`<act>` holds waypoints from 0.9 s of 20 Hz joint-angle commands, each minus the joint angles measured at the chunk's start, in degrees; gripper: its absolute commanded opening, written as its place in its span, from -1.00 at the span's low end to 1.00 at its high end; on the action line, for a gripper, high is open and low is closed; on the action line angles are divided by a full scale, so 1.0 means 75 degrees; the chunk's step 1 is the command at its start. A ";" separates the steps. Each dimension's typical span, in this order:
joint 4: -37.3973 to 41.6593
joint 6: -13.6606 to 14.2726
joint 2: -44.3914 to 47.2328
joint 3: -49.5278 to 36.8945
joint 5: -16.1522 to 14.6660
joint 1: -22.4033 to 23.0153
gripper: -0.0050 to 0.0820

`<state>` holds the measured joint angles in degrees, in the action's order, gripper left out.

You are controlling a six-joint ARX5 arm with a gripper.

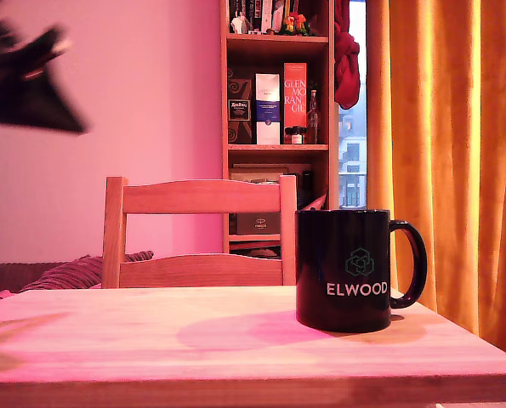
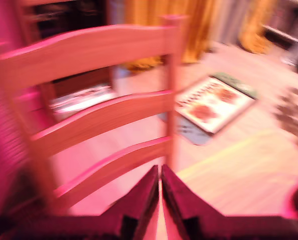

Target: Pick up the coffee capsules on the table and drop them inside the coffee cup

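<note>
The table (image 1: pixel 193 348) runs wide and bare across the exterior view, its thick front edge along the near side and only the coffee cup (image 1: pixel 343 269) standing on it, toward the exterior view's right and well back from that near edge. The cup is upright, handle pointing to the exterior view's right, "ELWOOD" facing the camera. From the cup leftward the tabletop is open wood all the way to the left border.

The gripper (image 1: pixel 53 41) hangs high in the exterior view's upper left — a dark, motion-blurred shape, well above the table and far from the cup. In the wrist view its two dark fingers (image 2: pixel 138 200) meet almost tip to tip with only a thin sliver between them, clenched with nothing visible in the pinch; the camera looks past them at the slat-back chair (image 1: pixel 197 234).

No capsule shows on the table in either view.

Behind the chair stands a bookshelf (image 1: pixel 278 119) with boxes and bottles; orange curtains (image 1: pixel 448 153) hang at the exterior view's right. The wrist view, blurred, shows a magazine (image 2: pixel 214 102) lying on the floor.
</note>
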<state>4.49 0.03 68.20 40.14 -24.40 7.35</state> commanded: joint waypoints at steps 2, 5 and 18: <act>0.0385 -0.0341 -0.0510 -0.0653 -0.0087 -0.0289 -0.94; 0.0836 -0.0635 -0.1311 -0.1434 -0.0052 -0.0417 -0.94; -0.0219 -0.1096 -0.6411 -0.4039 0.1125 -0.0417 -0.94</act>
<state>3.53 -7.79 21.80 11.00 -16.08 4.27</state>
